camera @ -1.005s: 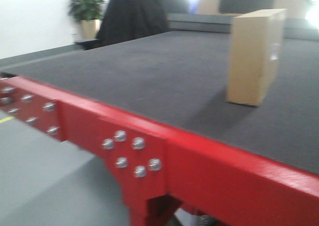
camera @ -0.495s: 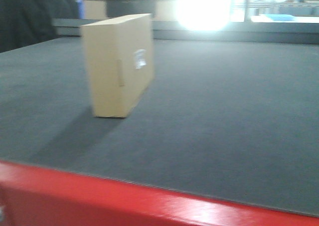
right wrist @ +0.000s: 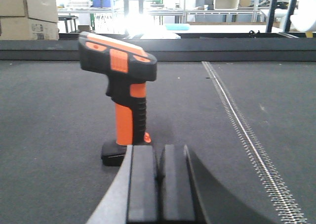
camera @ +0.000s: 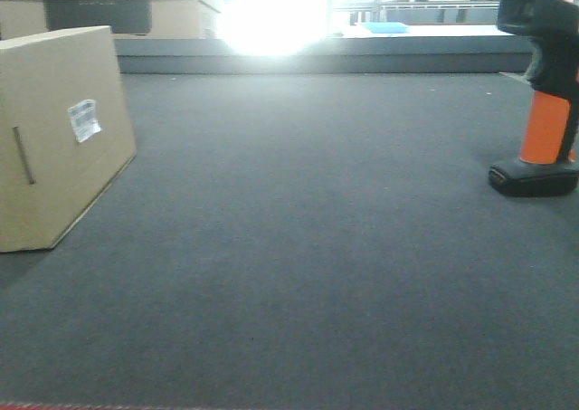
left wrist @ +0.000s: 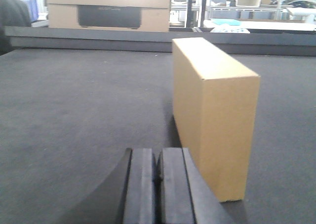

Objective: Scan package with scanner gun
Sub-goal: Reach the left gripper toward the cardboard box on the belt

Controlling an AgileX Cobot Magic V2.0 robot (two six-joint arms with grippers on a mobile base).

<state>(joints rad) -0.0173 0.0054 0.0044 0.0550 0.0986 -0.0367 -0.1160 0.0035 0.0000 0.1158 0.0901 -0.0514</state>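
While the package (left wrist: pixel 212 115) stands on a narrow side on the dark grey counter (left wrist: pixel 74 110), it sits just ahead of the left fingers (left wrist: pixel 140 184) and off to their right, apart from them. Those fingers are pressed pad against pad and grip nothing. Its white barcode label (camera: pixel 83 119) and thin dark slot (camera: pixel 23 155) show in the front view. Well apart from it, the scanner gun (right wrist: pixel 123 95) stands upright on its black foot, just ahead of the right fingers (right wrist: pixel 143 184) and slightly to their left. These too are pressed together, empty. Bigger cardboard boxes (left wrist: pixel 108 9) sit beyond the counter's far edge.
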